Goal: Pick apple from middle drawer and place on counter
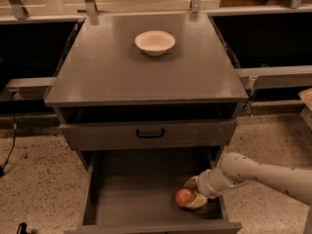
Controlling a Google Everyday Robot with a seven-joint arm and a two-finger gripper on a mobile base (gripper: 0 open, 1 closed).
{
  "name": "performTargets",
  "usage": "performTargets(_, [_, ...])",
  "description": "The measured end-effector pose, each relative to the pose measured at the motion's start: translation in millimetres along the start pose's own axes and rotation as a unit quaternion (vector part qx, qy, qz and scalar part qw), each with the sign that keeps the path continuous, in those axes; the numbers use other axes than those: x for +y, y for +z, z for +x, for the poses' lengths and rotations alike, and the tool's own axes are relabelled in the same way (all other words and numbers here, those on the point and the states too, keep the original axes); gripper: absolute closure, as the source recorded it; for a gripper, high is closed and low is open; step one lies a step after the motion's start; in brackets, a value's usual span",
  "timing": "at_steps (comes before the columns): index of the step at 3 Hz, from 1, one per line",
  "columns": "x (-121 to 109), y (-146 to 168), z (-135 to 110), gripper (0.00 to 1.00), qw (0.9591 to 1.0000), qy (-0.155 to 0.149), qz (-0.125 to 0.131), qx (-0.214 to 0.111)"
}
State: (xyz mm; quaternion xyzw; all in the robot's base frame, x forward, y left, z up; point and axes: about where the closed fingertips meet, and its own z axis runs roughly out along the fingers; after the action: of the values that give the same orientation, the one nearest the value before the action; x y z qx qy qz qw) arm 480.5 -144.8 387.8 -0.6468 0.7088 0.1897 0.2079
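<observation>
Your apple point(183, 197) sits on the floor of the open middle drawer point(126, 199), toward the right and close to the front rim. The end effector point(193, 192) is down in the drawer right against the apple's right side, reaching in from the right. From this view you cannot tell whether it is spread around the fruit or already pinching it.

Expect the apple to be light, firm and rigid, so it will not deform under grip. Its skin looks smooth and its shape is round, so it will probably roll or squirt out if you catch it off-centre. Take hold across its widest part, level with the middle, not near the top or bottom where the curve falls away. Moderate pressure should do, since too much will likely bruise it.

Lift straight up before moving back, because the closed drawer front point(150, 133) with the black handle overhangs just above. The tabletop point(146, 77) carries a white bowl point(154, 42) near its far edge, so set the apple down on the bare part nearer you, and do it gently so it does not roll off
</observation>
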Motion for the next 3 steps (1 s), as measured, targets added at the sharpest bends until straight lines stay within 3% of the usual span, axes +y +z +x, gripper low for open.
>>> performTargets(1, [1,3,-2,0.42,1.0,-0.001,-0.007,-0.001])
performTargets(3, [6,26,-5,0.22,0.9993,-0.008,-0.036,-0.006])
